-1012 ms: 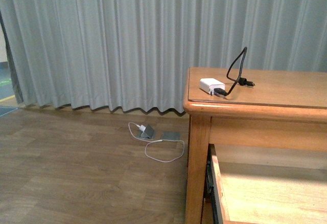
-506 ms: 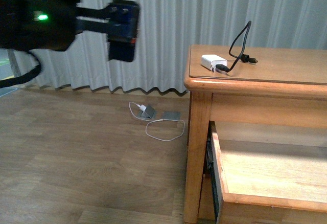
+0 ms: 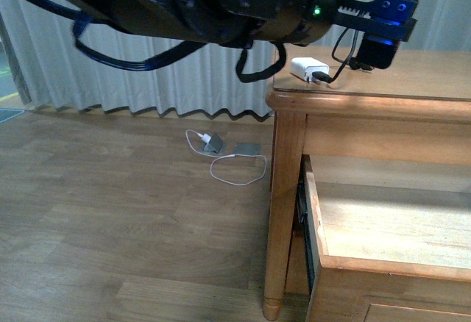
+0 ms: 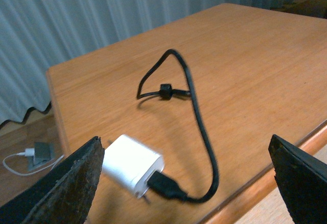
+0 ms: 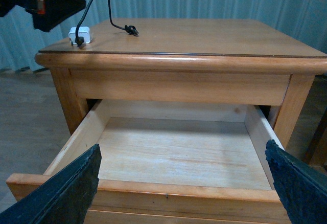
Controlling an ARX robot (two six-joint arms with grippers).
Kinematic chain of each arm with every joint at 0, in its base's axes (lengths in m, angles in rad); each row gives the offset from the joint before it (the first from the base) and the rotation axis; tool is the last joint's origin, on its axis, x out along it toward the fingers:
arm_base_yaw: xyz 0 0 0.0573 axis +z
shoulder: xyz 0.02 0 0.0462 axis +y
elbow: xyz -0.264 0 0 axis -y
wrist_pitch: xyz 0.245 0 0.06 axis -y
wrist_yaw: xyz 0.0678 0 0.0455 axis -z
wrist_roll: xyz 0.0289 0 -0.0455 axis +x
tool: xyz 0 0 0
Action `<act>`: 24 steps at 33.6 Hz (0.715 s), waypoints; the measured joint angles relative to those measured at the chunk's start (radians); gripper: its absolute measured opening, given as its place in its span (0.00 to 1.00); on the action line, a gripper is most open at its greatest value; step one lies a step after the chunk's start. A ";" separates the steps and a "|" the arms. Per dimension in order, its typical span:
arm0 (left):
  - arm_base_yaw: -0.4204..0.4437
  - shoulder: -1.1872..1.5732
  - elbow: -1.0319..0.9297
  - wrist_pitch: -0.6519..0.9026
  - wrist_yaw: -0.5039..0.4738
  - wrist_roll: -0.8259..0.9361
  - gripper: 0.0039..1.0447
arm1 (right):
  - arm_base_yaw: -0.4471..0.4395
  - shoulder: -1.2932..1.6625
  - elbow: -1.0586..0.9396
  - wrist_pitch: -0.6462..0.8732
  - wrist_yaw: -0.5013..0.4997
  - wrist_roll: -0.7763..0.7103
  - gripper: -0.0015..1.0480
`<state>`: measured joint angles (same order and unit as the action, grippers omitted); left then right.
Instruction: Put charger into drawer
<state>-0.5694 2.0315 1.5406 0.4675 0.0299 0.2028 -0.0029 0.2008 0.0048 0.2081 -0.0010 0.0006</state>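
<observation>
The charger [image 3: 309, 68], a small white block with a stiff black looping cable [image 4: 196, 116], lies near the left corner of the wooden nightstand top [image 3: 434, 79]; it also shows in the left wrist view [image 4: 132, 163] and the right wrist view [image 5: 79, 34]. My left gripper [image 3: 384, 31] is open and hovers just above the tabletop beside the charger; in its own view [image 4: 186, 183] the charger and cable lie between the spread jaws, untouched. The drawer [image 5: 173, 155] is pulled open and empty. My right gripper [image 5: 184, 183] is open in front of the drawer.
A white plug with a thin white cable [image 3: 213, 145] and a grey pad [image 3: 247, 149] lie on the wooden floor left of the nightstand. Grey curtains [image 3: 110, 79] hang behind. The nightstand leg [image 3: 283, 212] stands beside the open drawer's side.
My left arm has swept from the far left across to the right and now reaches over the nightstand top by the charger. The camera view has shifted slightly. The charger has not moved.
</observation>
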 joint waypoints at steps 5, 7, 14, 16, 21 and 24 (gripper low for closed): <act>-0.022 0.090 0.111 -0.027 -0.006 0.003 0.94 | 0.000 0.000 0.000 0.000 0.000 0.000 0.91; -0.026 0.134 0.168 -0.042 -0.022 0.002 0.94 | 0.000 0.000 0.000 0.000 0.000 0.000 0.91; -0.031 0.215 0.259 -0.072 -0.029 -0.002 0.75 | 0.000 0.000 0.000 0.000 0.000 0.000 0.91; -0.031 0.224 0.266 -0.078 -0.031 -0.002 0.65 | 0.000 0.000 0.000 0.000 0.000 0.000 0.91; -0.034 0.229 0.266 -0.080 -0.037 -0.004 0.42 | 0.000 0.000 0.000 0.000 0.000 0.000 0.91; -0.035 0.227 0.261 -0.070 -0.037 -0.006 0.30 | 0.000 0.000 0.000 0.000 0.000 0.000 0.91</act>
<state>-0.6044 2.2581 1.8019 0.3977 -0.0074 0.1967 -0.0029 0.2008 0.0048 0.2081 -0.0010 0.0006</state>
